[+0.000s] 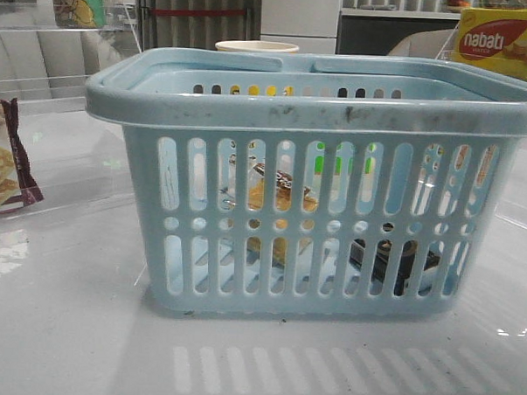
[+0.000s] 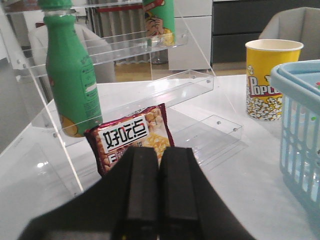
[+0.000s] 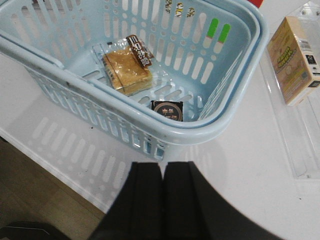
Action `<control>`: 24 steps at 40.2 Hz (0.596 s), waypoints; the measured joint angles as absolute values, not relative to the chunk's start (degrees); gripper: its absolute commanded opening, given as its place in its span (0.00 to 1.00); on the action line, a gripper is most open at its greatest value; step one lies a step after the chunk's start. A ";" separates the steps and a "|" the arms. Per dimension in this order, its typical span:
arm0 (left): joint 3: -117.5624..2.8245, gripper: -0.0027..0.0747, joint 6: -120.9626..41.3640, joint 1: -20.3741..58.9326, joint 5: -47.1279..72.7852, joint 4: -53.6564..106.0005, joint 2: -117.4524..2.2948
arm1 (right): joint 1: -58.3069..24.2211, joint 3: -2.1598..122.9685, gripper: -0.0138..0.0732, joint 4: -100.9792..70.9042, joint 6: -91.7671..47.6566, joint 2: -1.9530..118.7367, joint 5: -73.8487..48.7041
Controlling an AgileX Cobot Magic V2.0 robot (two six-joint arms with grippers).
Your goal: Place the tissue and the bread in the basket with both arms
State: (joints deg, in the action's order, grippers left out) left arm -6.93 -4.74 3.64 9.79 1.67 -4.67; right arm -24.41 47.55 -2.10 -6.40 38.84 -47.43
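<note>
Glossy white table (image 1: 56, 328); grey curtain (image 1: 197, 15)

One basket (image 3: 210, 127), bread (image 3: 127, 70), tissue (image 3: 167, 110)

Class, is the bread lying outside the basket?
No. The bread lies on the floor of the basket, near the tissue.

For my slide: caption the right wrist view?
Bread and tissue inside the basket, right end effector shut outside.
</note>
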 measured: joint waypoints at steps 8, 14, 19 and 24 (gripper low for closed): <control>0.16 0.15 -4.74 2.55 5.05 3.68 -0.24 | -24.41 47.55 0.22 -2.10 -6.40 38.84 -47.43; 0.44 0.15 -4.74 2.55 3.14 3.80 0.31 | -24.41 47.55 0.22 -2.10 -6.40 38.84 -47.53; 0.44 0.15 -4.74 1.96 2.31 3.90 0.31 | -24.41 47.55 0.22 -2.10 -6.40 38.84 -47.52; 0.44 0.15 -4.74 1.61 2.21 3.89 0.31 | -24.41 47.55 0.22 -2.10 -6.40 38.84 -47.52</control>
State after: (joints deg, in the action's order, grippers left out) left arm 0.44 -4.74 1.61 2.21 3.89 0.31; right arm -24.41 47.55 -2.10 -6.40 38.84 -47.52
